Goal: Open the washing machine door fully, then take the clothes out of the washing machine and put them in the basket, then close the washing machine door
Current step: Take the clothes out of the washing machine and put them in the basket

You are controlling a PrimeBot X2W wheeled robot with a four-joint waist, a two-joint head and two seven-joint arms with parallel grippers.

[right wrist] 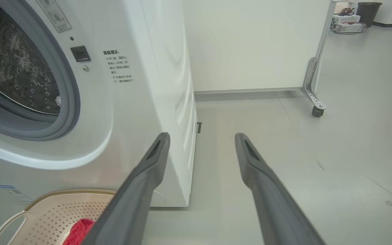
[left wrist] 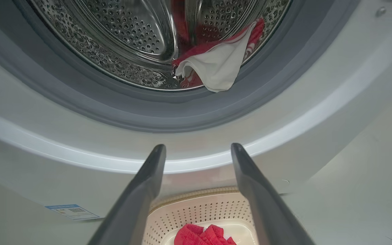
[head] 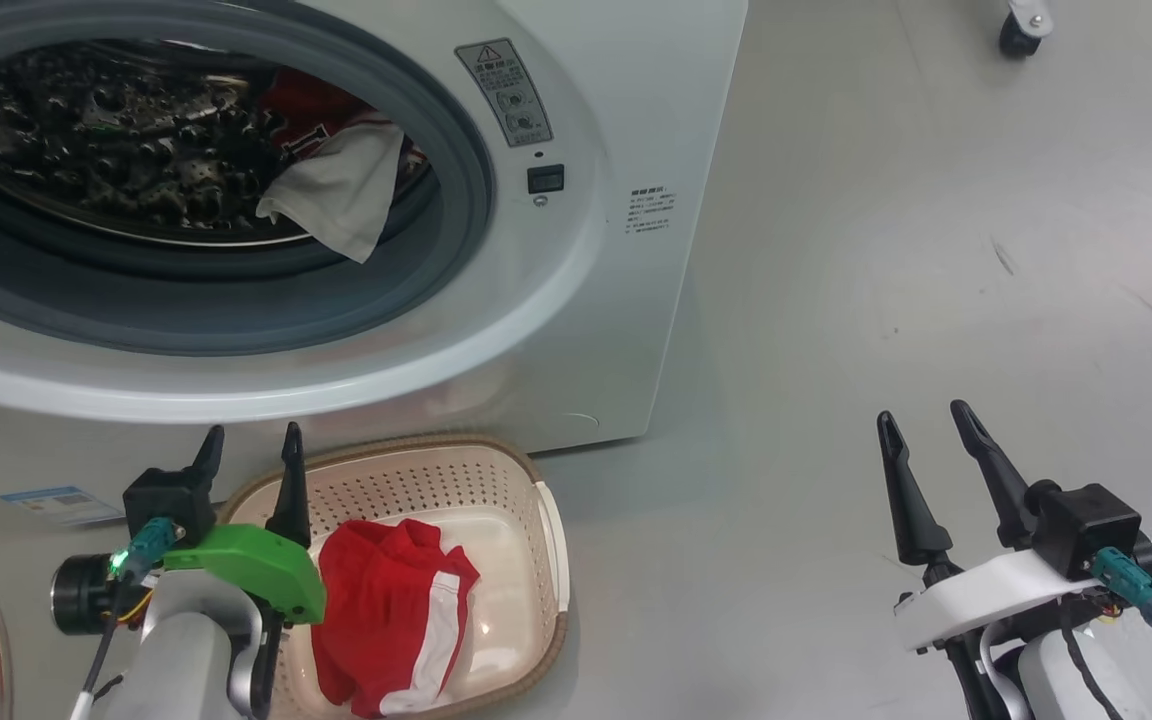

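The big white washing machine fills the upper left of the head view, and its round mouth is open. A red and white piece of clothing hangs over the edge of the shiny steel drum, high above the left gripper. That gripper is spread wide and holds nothing. Right beside it, at the bottom, sits the small cream plastic basket with a red cloth with a white stripe inside. At the lower right, the right gripper is wide apart and empty too.

Red garment in basket; second garment in drum (mostly white).
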